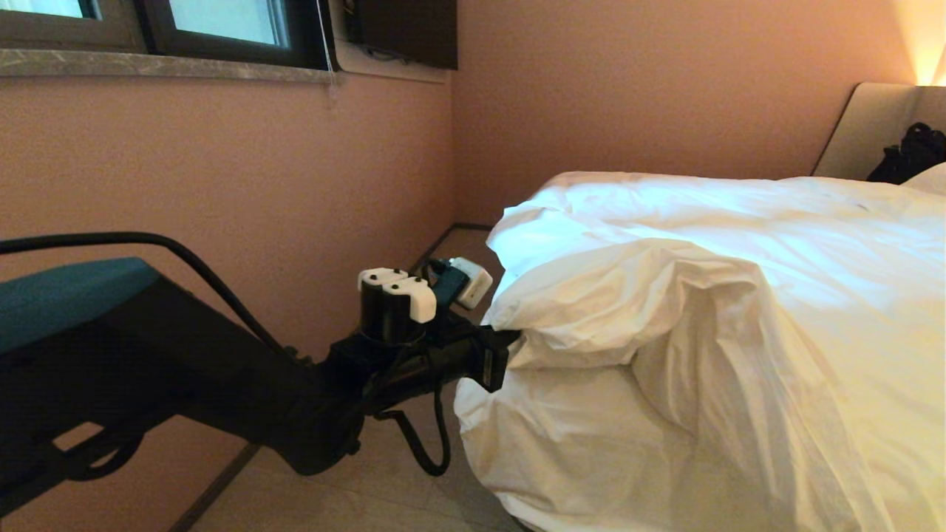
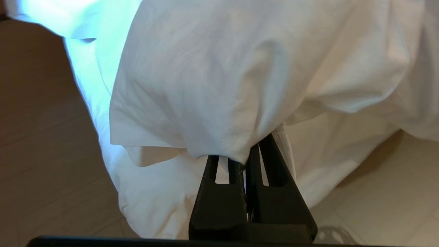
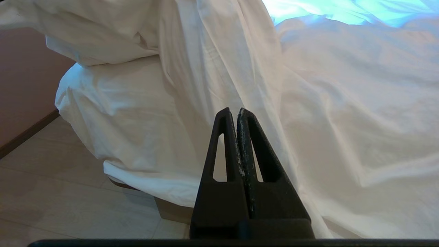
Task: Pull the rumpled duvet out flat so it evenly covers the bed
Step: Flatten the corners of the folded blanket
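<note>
Left gripper (image 1: 510, 347), centre of the head view, is clamped on a fold at the duvet (image 1: 702, 310) corner; the wrist view shows cloth pinched between its narrow jaws. The duvet lies bunched to the right of the gripper, over the bed (image 1: 865, 125) toward the headboard at upper right, its edge hanging above the floor (image 1: 384, 480). Left arm is nearer. Wall (image 1: 222, 170) stands close at left, limiting any outward pull. Right gripper (image 3: 237, 113) closed, empty, near hanging cloth.
</note>
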### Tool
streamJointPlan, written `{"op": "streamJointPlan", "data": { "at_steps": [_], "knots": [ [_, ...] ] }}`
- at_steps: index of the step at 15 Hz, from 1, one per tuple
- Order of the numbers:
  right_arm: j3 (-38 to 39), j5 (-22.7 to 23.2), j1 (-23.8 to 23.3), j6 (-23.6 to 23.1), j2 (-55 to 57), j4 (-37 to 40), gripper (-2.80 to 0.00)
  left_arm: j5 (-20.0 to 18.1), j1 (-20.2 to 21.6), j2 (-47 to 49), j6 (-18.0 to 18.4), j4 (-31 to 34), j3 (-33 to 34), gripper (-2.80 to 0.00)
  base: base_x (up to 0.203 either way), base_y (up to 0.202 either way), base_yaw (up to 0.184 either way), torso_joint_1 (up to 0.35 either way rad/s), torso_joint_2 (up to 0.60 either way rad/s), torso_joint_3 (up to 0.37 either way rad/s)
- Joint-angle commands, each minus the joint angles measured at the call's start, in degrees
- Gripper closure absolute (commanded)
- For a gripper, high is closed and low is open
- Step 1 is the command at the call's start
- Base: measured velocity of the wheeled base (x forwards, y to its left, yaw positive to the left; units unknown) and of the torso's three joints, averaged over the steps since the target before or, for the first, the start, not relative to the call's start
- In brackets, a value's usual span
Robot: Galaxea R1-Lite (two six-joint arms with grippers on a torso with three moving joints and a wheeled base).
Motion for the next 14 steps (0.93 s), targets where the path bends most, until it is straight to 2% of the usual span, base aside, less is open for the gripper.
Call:
{"op": "streamJointPlan", "data": {
  "at_steps": [1,7,14],
  "knots": [
    [0.01,0.01,-0.01,0.02,-0.02,0.00,0.00,-3.96,1.21,-1.68,0.64,-0.23,1.55,0.00,0.000,0.000,0.000,0.000,0.00,0.000],
    [0.01,0.01,-0.01,0.02,-0.02,0.00,0.00,-8.94,2.94,-2.04,3.04,-0.37,3.49,0.00,0.000,0.000,0.000,0.000,0.00,0.000],
    [0.01,0.01,0.08,0.02,-0.02,0.00,0.00,-18.84,5.89,-4.47,3.33,-0.22,6.25,0.00,0.000,0.000,0.000,0.000,0.00,0.000]
  ]
}}
